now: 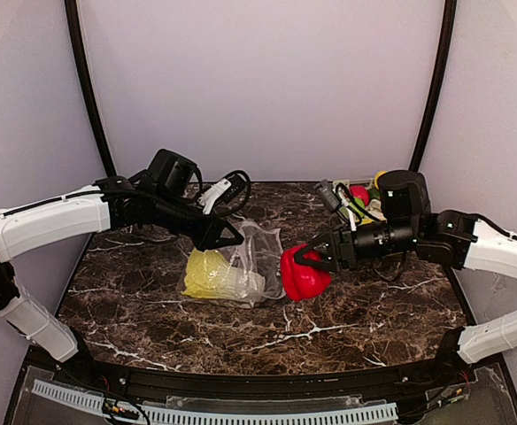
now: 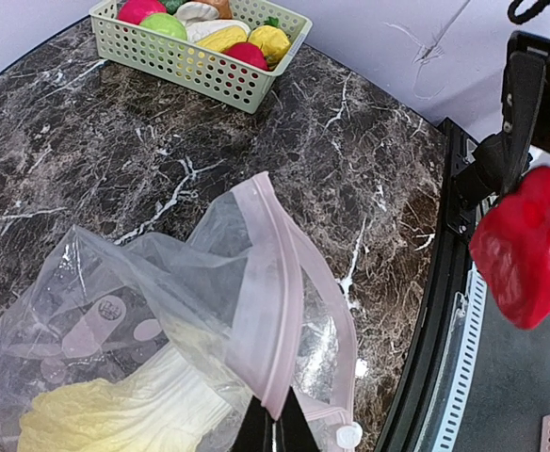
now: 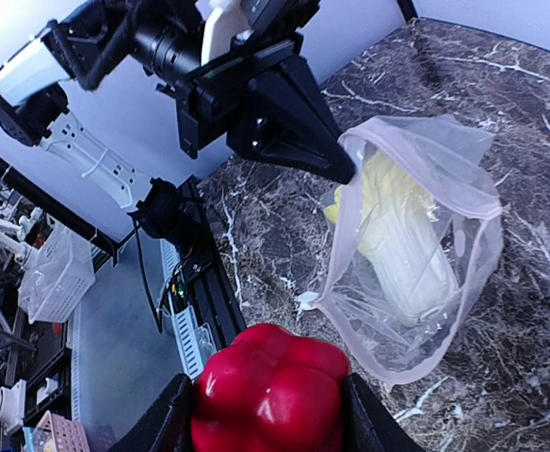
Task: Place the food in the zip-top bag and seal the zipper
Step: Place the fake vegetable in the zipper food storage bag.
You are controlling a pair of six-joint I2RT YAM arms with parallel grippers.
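- The left claw (image 1: 234, 237), at centre-left of the top view, is clenched on the pale pink-white zipper strip (image 2: 267, 320) of the large clear floppy plastic zip-top bag (image 1: 257, 257). It holds that mouth edge up off the dark marble tabletop (image 1: 241, 332).
- In the left wrist view its dark fingertips (image 2: 252, 435) meet on the strip at the bottom edge of the frame. A small white slider tab (image 2: 348, 435) sits just to their right.
- The bag lies at the middle of the top view with its mouth gaping toward the right. A yellow-white leafy toy cabbage (image 1: 210, 274) lies inside it.
- The right claw (image 1: 307, 258), just right of centre, is grasping a glossy red lumpy toy pepper (image 1: 304, 276). The pepper is just beside the bag's open mouth, outside it; whether they touch I cannot tell.
- A light green plastic mesh basket (image 2: 209, 80), at the top of the left wrist view, holds more toy foods in red, green, yellow and pale colours. It is well apart from the bag.
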